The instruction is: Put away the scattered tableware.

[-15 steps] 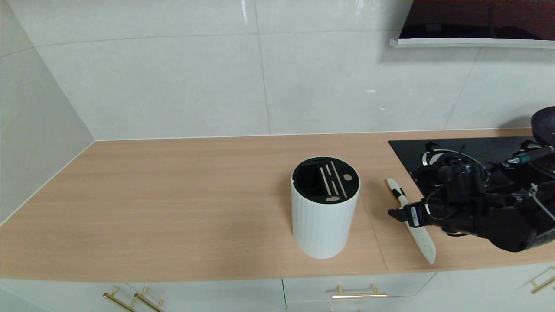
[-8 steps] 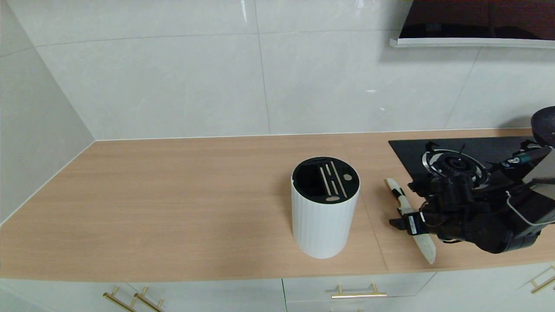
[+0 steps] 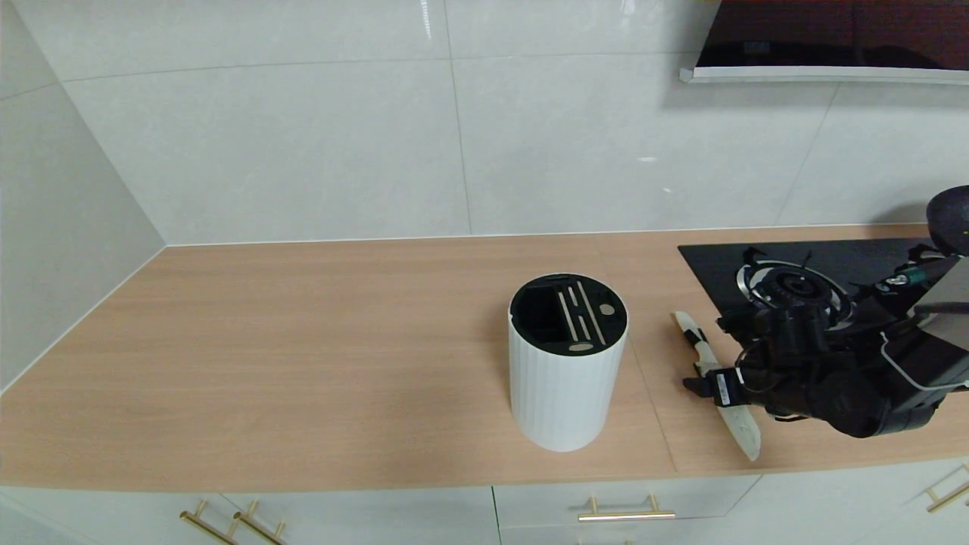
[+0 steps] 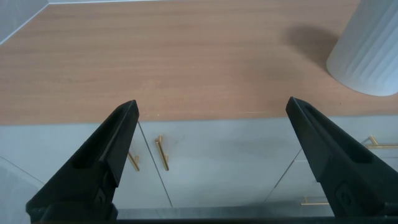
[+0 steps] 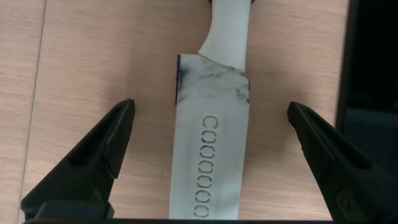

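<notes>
Right gripper point(image 5: 209, 115) brought lower onto knife point(image 5: 208, 165) since earlier frame. Jaws spread, blade straddled just below handle. Knife laid flat on counter point(image 3: 303, 363) between white holder point(image 3: 566, 378) and stove point(image 3: 708, 265). Squeeze to be centred; thin blade judged slippery.

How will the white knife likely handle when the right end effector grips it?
The knife looks stiff, probably ceramic, so likely light yet brittle. Lying flat on the counter, its smooth, thin blade may slip when pinched.
</notes>
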